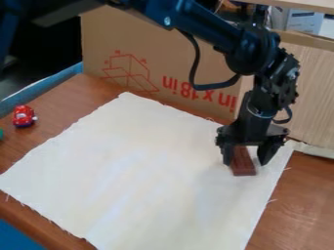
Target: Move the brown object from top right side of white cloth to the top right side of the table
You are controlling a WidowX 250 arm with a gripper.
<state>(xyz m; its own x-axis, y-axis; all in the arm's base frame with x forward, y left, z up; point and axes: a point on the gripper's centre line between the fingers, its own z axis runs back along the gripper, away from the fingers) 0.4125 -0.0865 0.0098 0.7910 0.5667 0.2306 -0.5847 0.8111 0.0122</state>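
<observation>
- Lying flat near the right edge of the white cloth (143, 166), towards its upper right corner: the brown object (244, 169), a narrow block with its long sides running away from the camera.
- Hanging down over the block at the end of the black arm (196, 22): the gripper (246, 163), jaws standing apart, one on either side, apparently holding nothing.
- Showing a small gap on the right of the block; sitting very near it on the left, with contact there impossible to tell.
- Looking stiff, straight-edged and fairly light; probably not squashing or bending under a firm squeeze, and hardly seeming fragile.
- Possibly sliding a little if pinched high or at a corner, the faces looking rather smooth.
- Offering the best hold across its narrow width, around the middle of the long sides; risking a twist or a nose-down tilt if gripped close to one end.
- Probably calling now for closing squarely on both sides, then lifting clear of the soft cloth before going sideways, so as not to be dragging or rucking the fabric.
- Still needing, after that, a short carry over the frayed edge to the bare tabletop (303, 205), aiming for its upper right, short of the upright wooden panel (312, 100).
</observation>
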